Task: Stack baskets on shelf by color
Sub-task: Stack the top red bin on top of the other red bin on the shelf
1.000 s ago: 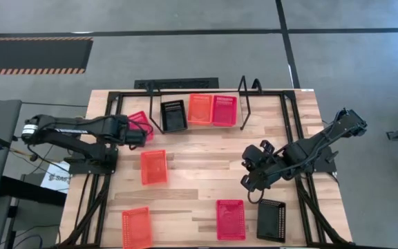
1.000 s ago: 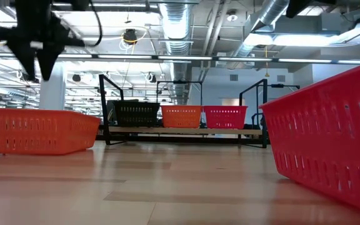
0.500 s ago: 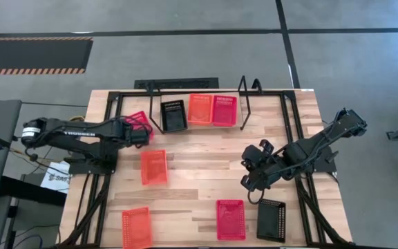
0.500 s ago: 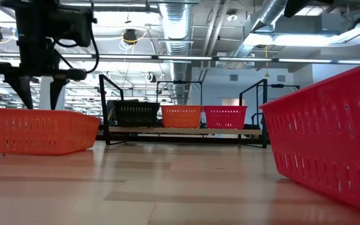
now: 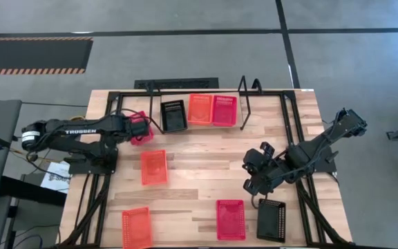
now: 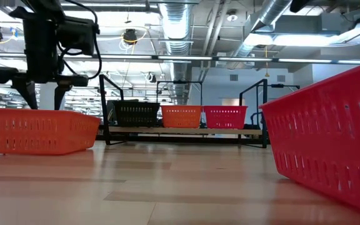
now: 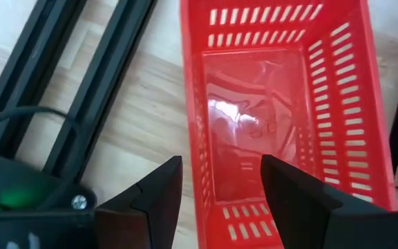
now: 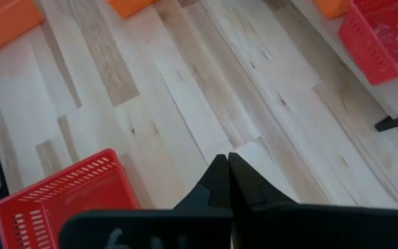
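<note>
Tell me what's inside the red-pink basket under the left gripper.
Nothing: in the left wrist view the red-pink basket shows a bare, shiny floor. The open left gripper straddles its left wall, and its fingers cover a little of the near end, so that part can't be checked.

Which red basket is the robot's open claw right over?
The red basket left of the shelf, under the left gripper. The other red ones sit on the shelf and near the front edge.

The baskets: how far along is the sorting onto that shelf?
Early. The shelf holds three baskets: black, orange, red. The open left gripper straddles the wall of another red basket beside the shelf. The shut right gripper waits mid-table. Four more lie on the table, unstacked.
</note>
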Tool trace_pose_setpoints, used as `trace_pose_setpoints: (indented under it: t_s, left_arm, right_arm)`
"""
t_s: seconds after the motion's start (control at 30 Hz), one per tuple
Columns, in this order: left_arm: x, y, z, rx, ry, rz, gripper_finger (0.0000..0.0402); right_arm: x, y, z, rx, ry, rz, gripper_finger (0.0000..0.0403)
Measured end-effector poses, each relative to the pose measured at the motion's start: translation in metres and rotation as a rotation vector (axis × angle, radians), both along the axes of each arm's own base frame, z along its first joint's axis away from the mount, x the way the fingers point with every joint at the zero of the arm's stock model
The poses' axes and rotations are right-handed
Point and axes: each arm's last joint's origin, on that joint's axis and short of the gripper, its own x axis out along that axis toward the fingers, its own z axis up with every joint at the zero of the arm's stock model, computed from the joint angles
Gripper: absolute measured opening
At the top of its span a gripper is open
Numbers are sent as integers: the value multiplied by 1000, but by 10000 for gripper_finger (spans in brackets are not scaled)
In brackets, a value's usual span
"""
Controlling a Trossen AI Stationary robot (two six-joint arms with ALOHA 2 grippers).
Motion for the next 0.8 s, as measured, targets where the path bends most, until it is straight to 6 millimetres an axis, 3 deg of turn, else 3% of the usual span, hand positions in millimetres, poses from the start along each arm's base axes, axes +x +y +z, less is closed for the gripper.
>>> trace_pose_setpoints:
  t_s: [0.6,0.8]
  left_arm:
    - [-4,16,-2,-93,9,-9,184]
    - [-2,19,-3,-154,2,-159,184]
  right_arm:
    - [2,4,2,-3,-41,17,1]
    - [2,5,3,-16,-54,29,1]
